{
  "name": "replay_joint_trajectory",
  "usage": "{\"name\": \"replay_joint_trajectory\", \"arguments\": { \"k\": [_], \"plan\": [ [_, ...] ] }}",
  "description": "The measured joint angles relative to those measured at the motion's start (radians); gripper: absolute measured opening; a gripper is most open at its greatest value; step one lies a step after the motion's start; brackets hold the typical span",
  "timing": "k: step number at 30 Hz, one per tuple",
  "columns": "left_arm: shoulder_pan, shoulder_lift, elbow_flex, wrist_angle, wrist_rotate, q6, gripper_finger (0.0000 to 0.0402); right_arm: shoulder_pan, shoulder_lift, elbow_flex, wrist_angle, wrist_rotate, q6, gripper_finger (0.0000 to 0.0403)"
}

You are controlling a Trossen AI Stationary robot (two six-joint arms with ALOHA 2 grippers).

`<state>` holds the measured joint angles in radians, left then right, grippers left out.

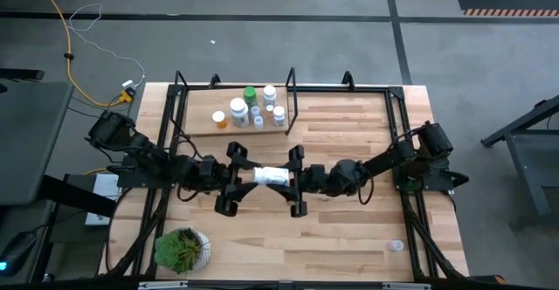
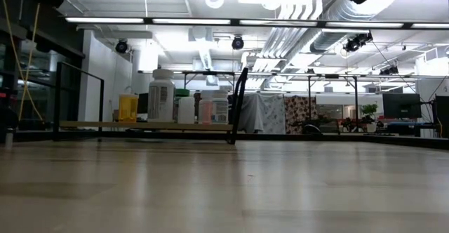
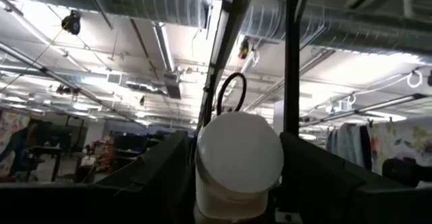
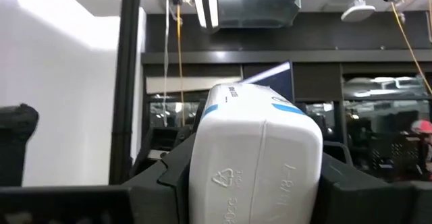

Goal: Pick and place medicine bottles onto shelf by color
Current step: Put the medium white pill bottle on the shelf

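A white medicine bottle [image 1: 269,176] with a blue-edged label hangs on its side over the middle of the table. My left gripper [image 1: 247,175] is shut on one end and my right gripper [image 1: 295,178] on the other. The left wrist view shows its round white cap [image 3: 237,153]; the right wrist view shows its base [image 4: 256,177]. The shelf [image 1: 229,131] stands at the table's far side. On its plank stand an orange bottle [image 1: 218,117], a green one [image 1: 251,93] and several white ones [image 1: 238,111]. My left gripper pinches the bottle's cap end [image 3: 202,183] between its two fingers [image 3: 162,177]. It comes from the table's left, slanting upward, with the fingers along the bottle. The bottle lies about level, clear of the table. My right gripper pinches the bottle's base end [image 4: 202,163] between its two fingers [image 4: 169,177]. It comes from the table's right, slanting upward, with the fingers along the bottle's sides. The bottle stays lifted clear, bridging the two grippers.
A potted green plant [image 1: 182,248] stands at the near left corner. A small pale object [image 1: 396,245] lies near the near right corner. The shelf's black rods and posts [image 1: 292,98] rise at the far side. In the low view the shelf [image 2: 140,125] is at the far left.
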<state>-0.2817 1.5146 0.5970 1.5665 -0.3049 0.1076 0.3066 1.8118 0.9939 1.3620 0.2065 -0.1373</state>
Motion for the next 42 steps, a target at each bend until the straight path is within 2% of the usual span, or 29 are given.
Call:
{"name": "replay_joint_trajectory", "arguments": {
  "k": [9, 20, 25, 32, 42],
  "plan": [
    [0.002, 0.036, 0.081, 0.000, 0.001, 0.042, 0.0221, -0.019, 0.000, 0.034, 0.002, -0.050, 0.010, 0.0158],
    [0.001, 0.047, 0.114, 0.000, -0.020, 0.082, 0.0219, -0.016, -0.001, 0.039, -0.008, -0.051, 0.004, 0.0158],
    [0.001, 0.047, 0.125, 0.000, -0.027, 0.087, 0.0201, -0.017, -0.001, 0.039, -0.012, -0.049, 0.002, 0.0158],
    [0.001, 0.047, 0.125, 0.000, -0.048, 0.088, 0.0151, -0.017, -0.001, 0.039, -0.011, -0.040, -0.003, 0.0158],
    [0.000, 0.047, 0.125, 0.000, -0.095, 0.104, 0.0155, -0.017, -0.001, 0.039, -0.021, -0.027, 0.003, 0.0163]
  ]
}}
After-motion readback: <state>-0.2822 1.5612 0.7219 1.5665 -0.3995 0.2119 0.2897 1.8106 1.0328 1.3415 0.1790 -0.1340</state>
